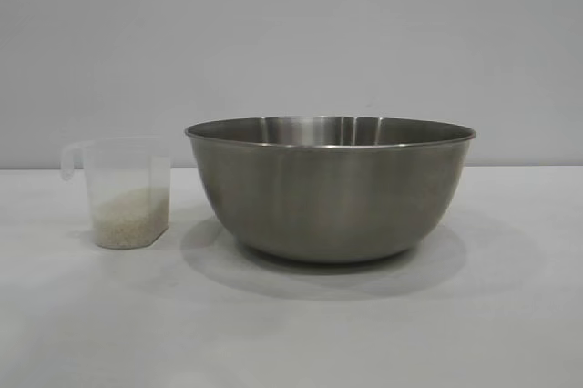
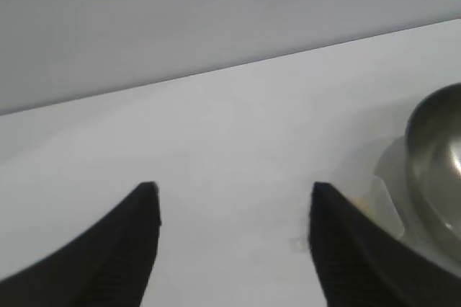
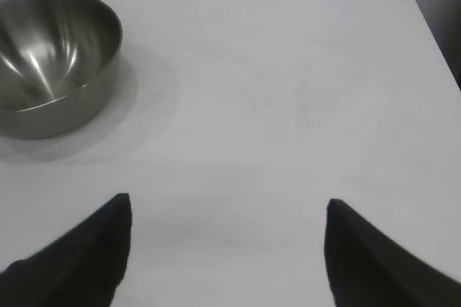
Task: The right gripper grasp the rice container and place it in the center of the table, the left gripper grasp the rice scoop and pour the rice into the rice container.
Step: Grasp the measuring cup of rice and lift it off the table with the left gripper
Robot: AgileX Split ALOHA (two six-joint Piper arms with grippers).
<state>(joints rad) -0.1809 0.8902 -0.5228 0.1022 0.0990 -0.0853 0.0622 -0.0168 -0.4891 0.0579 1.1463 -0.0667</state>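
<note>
The rice container [image 1: 330,188], a wide steel bowl, stands on the white table [image 1: 291,333] near the middle of the exterior view. To its left stands the rice scoop [image 1: 127,192], a clear cup with its handle pointing left and rice [image 1: 129,218] in its bottom. Neither arm shows in the exterior view. My left gripper [image 2: 234,192] hangs open over bare table, with the rice container [image 2: 436,170] and part of the rice scoop [image 2: 382,199] beyond one finger. My right gripper [image 3: 229,202] is open over bare table, apart from the rice container [image 3: 54,58].
A plain grey wall [image 1: 291,42] stands behind the table. The table's rounded far corner and edge [image 3: 425,15] show in the right wrist view, with a dark gap beyond. Bare tabletop lies in front of and to the right of the bowl.
</note>
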